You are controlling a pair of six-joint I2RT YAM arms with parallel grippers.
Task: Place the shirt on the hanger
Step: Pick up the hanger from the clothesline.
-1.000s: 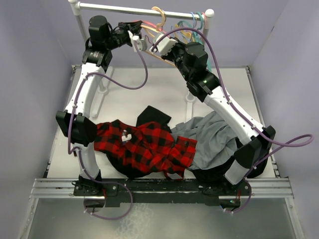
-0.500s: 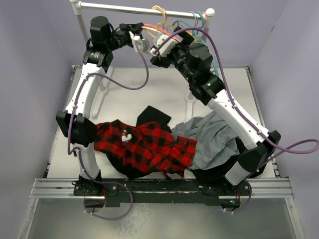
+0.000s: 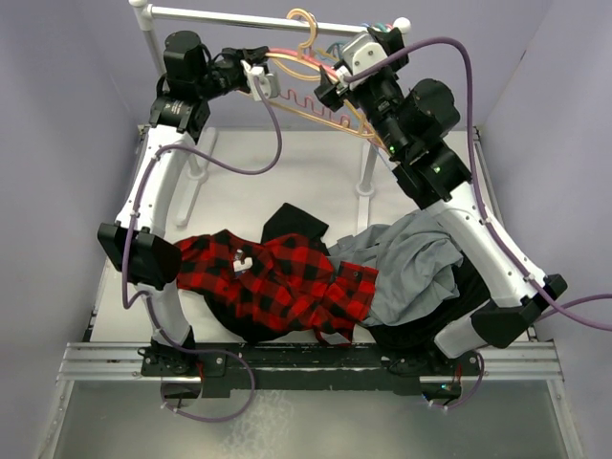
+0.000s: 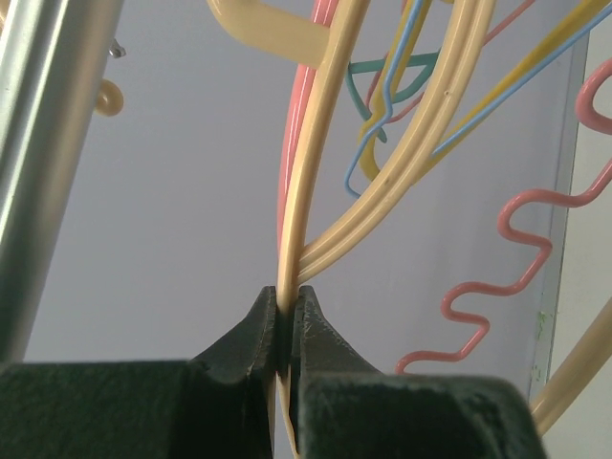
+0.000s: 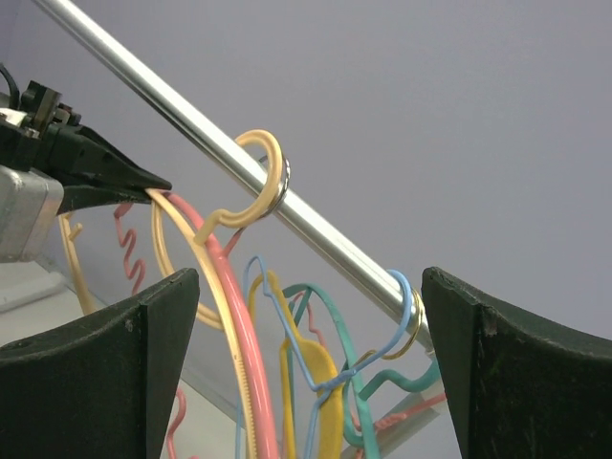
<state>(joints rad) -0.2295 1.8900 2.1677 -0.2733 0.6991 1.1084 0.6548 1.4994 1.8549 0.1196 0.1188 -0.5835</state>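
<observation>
Left gripper (image 4: 285, 316) is clamped on the hanger (image 4: 290, 258) arm at 12 o'clock under the rail (image 5: 143, 81). Right gripper (image 5: 306, 287) fingers are spread wide. Shirt (image 3: 277, 277) is heaped at 6 o'clock by the near edge.

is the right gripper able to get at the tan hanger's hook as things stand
Probably yes: the right gripper is open, facing the hook of the hanger on the rail, nothing between; the left gripper clamps elsewhere.

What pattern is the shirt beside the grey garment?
Red-and-black buffalo plaid; the shirt shows best in the top external view.
</observation>
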